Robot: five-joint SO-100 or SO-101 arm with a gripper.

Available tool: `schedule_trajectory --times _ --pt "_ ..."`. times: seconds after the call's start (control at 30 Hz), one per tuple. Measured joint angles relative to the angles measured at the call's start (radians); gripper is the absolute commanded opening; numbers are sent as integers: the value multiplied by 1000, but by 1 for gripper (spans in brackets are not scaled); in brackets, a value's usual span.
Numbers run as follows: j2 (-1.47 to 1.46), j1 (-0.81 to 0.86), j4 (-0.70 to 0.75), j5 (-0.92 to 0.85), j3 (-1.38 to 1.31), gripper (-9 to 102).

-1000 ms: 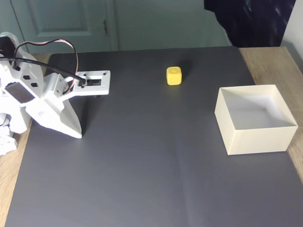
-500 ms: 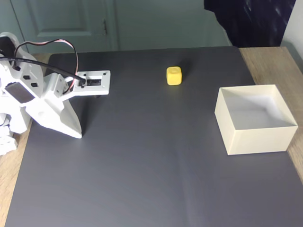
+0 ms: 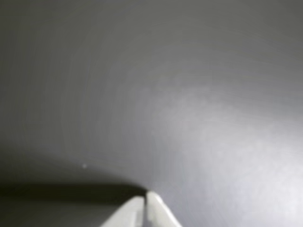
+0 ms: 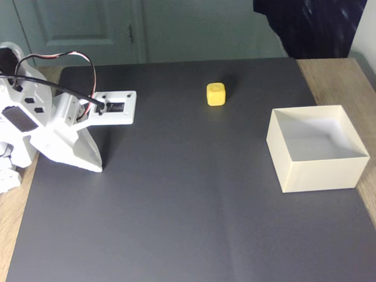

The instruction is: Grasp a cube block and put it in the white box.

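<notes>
Fixed view, near to far. A dark grey mat (image 4: 176,200) covers most of the wooden bench (image 4: 338,73), whose bare boards show at the right and left edges. Nearest on the right stands the white box (image 4: 320,173), square, thin-walled, open at the top, its pale inside holding nothing. At the left edge of the mat the white arm (image 4: 41,120) is folded low, with red and black cables (image 4: 64,61) looping over it; the pincer (image 4: 97,167) points down toward the mat, its tip at or just above the surface. Farther back, near the middle of the mat, the cube block (image 4: 215,94) sits upright on the mat, bright yellow, with a faint round mark on top. It lies well apart from both the pincer and the white box, and nothing touches it. Beyond the bench a pale green door and a dark cloth (image 4: 311,26) form the background.

Wrist view. The two white tips of the pincer (image 3: 145,201) enter from the bottom edge, pressed together and clenched on nothing, with blurred grey mat ahead.
</notes>
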Motion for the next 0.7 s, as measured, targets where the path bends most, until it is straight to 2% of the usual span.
schedule_trajectory --times 0.33,0.7 --pt "0 -126 -3 15 0 0" --pt "-18 -258 -235 8 -28 0"
